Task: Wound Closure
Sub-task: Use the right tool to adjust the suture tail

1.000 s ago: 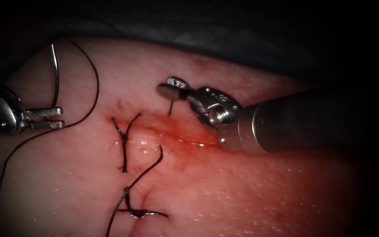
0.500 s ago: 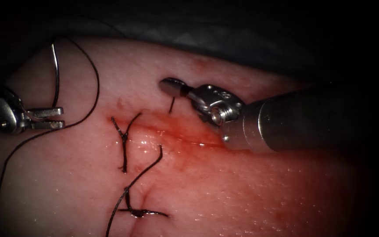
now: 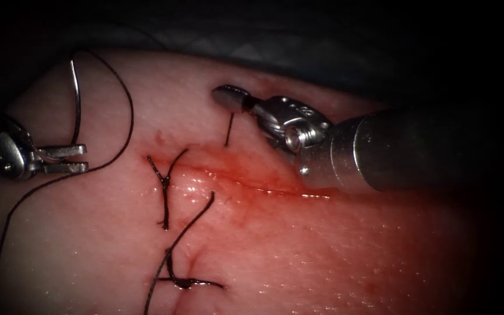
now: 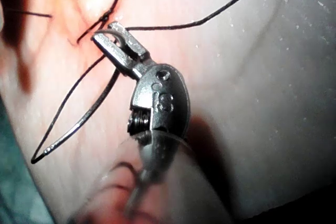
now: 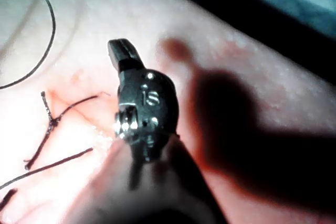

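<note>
My left tool (image 3: 83, 158) sits at the far left of the tissue (image 3: 333, 256), jaws shut on one end of the curved needle (image 3: 76, 105). The needle arcs up free of the tissue. Black thread (image 3: 128, 116) runs from its top end, loops down past the jaws and off the left edge. The left wrist view shows the left tool (image 4: 113, 35) pinching the needle (image 4: 79, 124). My right tool (image 3: 223, 96) hangs above the cut (image 3: 246, 185), jaws shut on a short thread end (image 3: 228, 131) rising from the tissue. The right wrist view shows the right tool (image 5: 119, 51) from behind.
Two tied stitches with cut thread ends lie at the left of the cut, one (image 3: 164, 186) across it and one (image 3: 183, 283) lower down. Red fluid wets the tissue around the cut. Dark cloth (image 3: 298, 46) lies beyond the far edge.
The right tool has risen and drifted slightly right, drawing the short thread end up out of the tissue so more of it shows. The left tool and needle have barely moved.
</note>
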